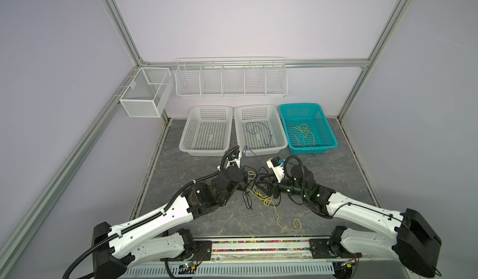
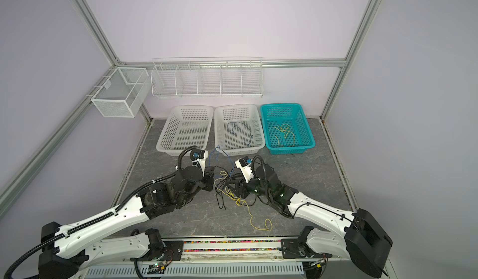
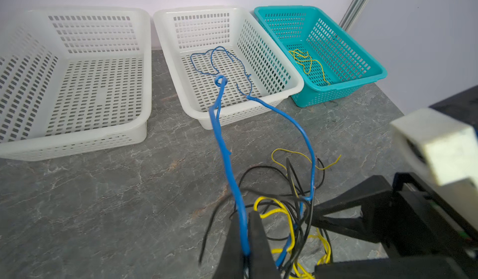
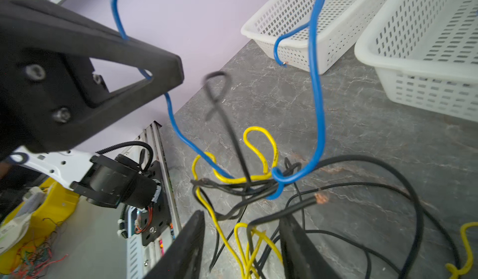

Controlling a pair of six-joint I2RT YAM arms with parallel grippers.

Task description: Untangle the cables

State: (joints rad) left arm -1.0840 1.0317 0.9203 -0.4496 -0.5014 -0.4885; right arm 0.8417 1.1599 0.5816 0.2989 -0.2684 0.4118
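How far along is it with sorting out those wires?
Partly done. One blue cable lies in the middle white basket and a yellow cable in the teal basket. The left claw is shut on a second blue cable; the right claw stands open at the tangle. Black, yellow and blue strands there are knotted, and the left white basket holds nothing.

White basket (image 1: 209, 107), second white basket (image 1: 254, 106), teal basket (image 1: 300, 104) in row.

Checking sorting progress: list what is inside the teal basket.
The teal basket holds a loosely coiled yellow cable on its floor. Nothing else shows; its near wall covers a strip.
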